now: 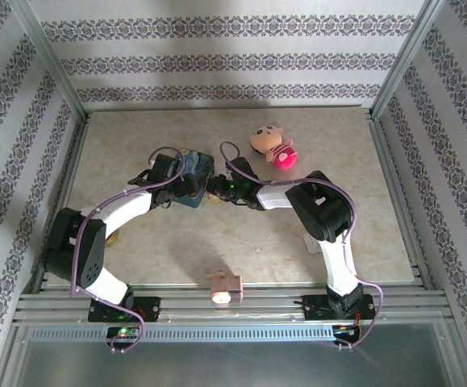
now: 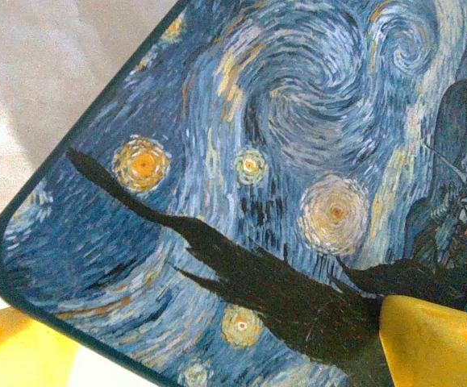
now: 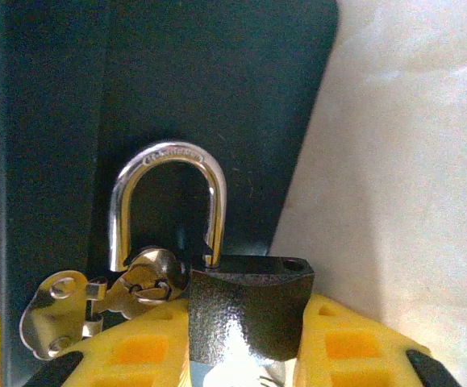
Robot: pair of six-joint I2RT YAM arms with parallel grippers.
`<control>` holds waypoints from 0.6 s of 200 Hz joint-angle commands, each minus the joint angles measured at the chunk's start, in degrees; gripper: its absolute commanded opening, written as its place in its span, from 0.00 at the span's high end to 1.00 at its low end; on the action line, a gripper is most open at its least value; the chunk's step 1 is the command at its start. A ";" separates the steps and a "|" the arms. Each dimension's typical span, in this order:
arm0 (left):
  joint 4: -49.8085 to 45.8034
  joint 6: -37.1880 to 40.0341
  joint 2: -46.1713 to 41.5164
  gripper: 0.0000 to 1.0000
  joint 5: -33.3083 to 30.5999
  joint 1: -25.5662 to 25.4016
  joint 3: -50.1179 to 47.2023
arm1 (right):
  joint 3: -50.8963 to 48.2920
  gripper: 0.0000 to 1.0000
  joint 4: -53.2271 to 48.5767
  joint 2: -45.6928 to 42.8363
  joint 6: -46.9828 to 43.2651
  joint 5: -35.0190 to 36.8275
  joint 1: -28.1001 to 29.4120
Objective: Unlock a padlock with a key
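Note:
The small dark padlock (image 3: 249, 310) is beside a silvery hasp (image 3: 72, 310) on the dark side of the blue starry-night tin (image 3: 177, 81). Its shackle (image 3: 168, 157) is lifted, with one leg out of the body and the empty hole showing on top. My right gripper (image 3: 241, 339) is shut on the padlock's body, with a yellow pad on each side. The key is hidden. My left gripper (image 2: 209, 347) stands wide open at a corner of the tin's lid (image 2: 298, 145). Its yellow fingers (image 2: 435, 339) sit either side of that corner. Both grippers meet at the tin (image 1: 194, 171).
A pink doll (image 1: 272, 147) lies behind the right arm. A small pink object (image 1: 223, 286) sits on the near rail. Metal frame posts and patterned walls enclose the beige table (image 1: 136, 145).

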 commanded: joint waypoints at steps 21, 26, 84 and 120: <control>-2.65 -0.37 -1.27 0.15 1.17 2.43 -3.12 | -3.66 1.00 2.18 -4.11 -2.35 4.17 -1.35; -2.36 -0.53 -1.45 0.17 1.43 2.76 -3.33 | -4.12 1.00 2.03 -4.72 -2.62 4.38 -1.46; -0.11 -0.65 -2.15 0.26 3.29 7.25 -5.13 | -11.20 1.00 0.62 -11.89 -4.73 7.31 -1.00; 0.51 -0.29 -2.73 0.29 4.47 8.26 -4.80 | -16.73 1.00 -3.14 -17.74 -7.48 10.14 -0.92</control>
